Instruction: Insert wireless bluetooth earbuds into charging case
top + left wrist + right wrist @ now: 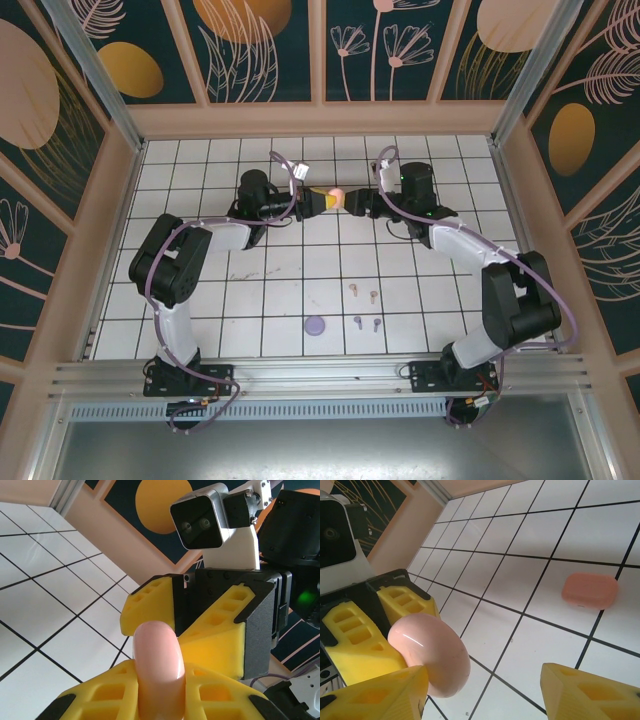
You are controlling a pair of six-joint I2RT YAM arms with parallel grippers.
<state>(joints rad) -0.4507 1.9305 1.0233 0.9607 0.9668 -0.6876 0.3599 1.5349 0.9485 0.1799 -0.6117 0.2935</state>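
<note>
Item one: the white tiled bench (pixel 250 290) with black grid lines carries both arms at its near edge.

The black-and-white left arm (pixel 170 265) and the matching right arm (pixel 510 295) reach inward and meet above the far middle of the bench, tool to tool.

The left tool (pixel 318 200), with yellow block fingers (pixel 100 695), is clamped narrow on a glossy peach-pink oval plastic case (pixel 159 655). The case is held clear of the bench and projects toward the opposite arm.

The right tool (pixel 485 695) stands wide, its yellow fingers well apart. The free end of the held case lies between them, close against one finger; whether it touches cannot be told.

A salmon-pink rounded plastic case (pixel 590 590) lies shut on the tiles below the tools.

A small round purple case (pixel 316 325) lies near the front edge, well apart from the arms.

Two purple stemmed earbuds (pixel 357 321) lie just to the right of it, side by side. Two tan-peach stemmed earbuds (pixel 353 290) lie one tile row farther back, also side by side. All four rest loose on the bench, outside any case.
</note>
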